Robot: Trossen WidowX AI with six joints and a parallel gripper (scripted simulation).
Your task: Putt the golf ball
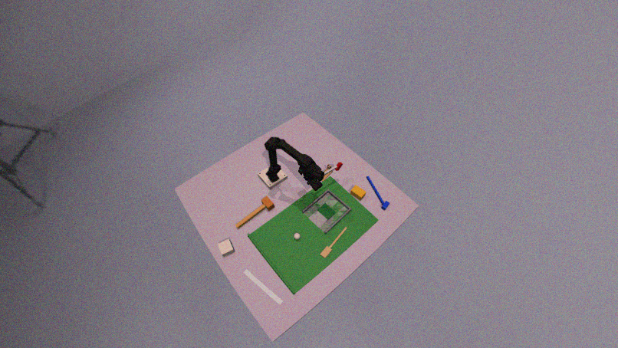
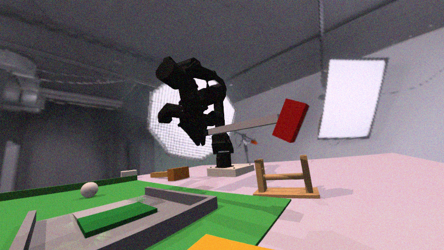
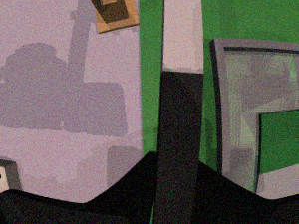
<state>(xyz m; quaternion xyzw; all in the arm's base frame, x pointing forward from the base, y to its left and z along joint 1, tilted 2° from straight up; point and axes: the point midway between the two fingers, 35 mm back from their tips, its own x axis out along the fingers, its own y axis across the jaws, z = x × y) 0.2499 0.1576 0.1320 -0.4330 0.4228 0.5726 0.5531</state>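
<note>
While fingers clamp the red putter, lifted above wooden rack, open air around

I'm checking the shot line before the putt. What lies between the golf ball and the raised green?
Only bare turf and the grey ramp lie between the golf ball and the raised green; the small wooden putter lies off to one side.

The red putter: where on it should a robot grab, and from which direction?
On the dark grip end of the shaft, from above, fingers across its narrow width. The gripper is shut there on the red putter, lifted off the wooden stand. The thin, straight shaft fits between the fingers; the blocky red head looks too wide.
</note>
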